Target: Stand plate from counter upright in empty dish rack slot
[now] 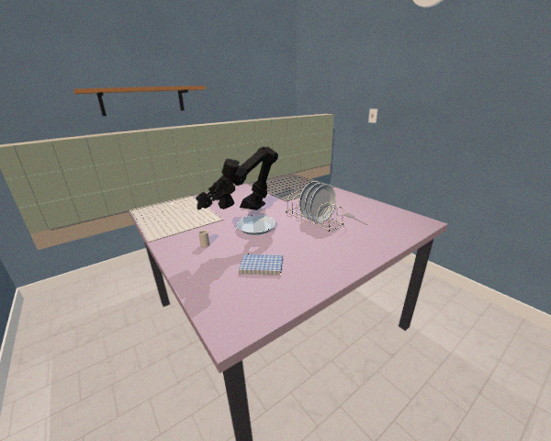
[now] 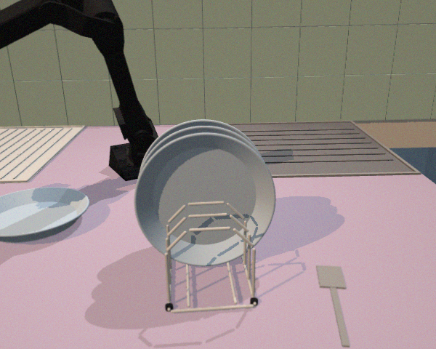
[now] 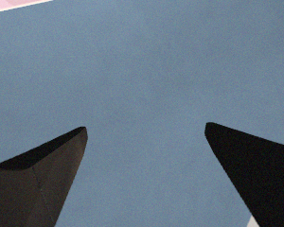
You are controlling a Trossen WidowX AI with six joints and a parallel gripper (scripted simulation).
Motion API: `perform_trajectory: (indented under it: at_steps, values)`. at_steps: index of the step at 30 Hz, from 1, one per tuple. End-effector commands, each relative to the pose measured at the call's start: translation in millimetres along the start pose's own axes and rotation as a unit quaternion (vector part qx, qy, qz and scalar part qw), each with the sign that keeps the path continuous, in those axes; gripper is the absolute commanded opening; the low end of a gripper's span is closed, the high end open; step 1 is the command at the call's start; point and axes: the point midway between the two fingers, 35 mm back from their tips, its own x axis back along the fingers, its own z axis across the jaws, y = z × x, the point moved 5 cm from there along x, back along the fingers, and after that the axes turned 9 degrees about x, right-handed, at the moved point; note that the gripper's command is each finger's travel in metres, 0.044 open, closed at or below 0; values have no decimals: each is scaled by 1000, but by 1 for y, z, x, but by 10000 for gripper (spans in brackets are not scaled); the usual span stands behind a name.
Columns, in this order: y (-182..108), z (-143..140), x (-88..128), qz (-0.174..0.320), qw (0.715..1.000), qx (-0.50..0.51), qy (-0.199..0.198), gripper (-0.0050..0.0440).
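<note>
End effector (image 1: 203,199) open, empty; rack (image 2: 168,262) holds three plates (image 2: 205,187).

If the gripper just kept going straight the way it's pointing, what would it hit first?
Probably nothing nearby. The open gripper faces only the blue wall between its jaws, with a sliver of table at the edge. Depth is unclear.
</note>
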Motion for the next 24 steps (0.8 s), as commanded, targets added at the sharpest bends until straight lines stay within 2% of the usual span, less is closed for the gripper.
perform_trajectory:
  at_steps: [1, 4, 11, 19, 21, 24]
  values:
    - [5, 13, 7, -22, 1000, -12, 15, 440]
    - [7, 19, 10, -32, 999, -18, 22, 440]
    - [18, 55, 24, -81, 987, -107, 86, 440]
    - [32, 92, 44, -124, 956, -213, 159, 440]
    - [32, 92, 44, -124, 956, -213, 159, 440]
    - [37, 104, 53, -137, 940, -253, 185, 440]
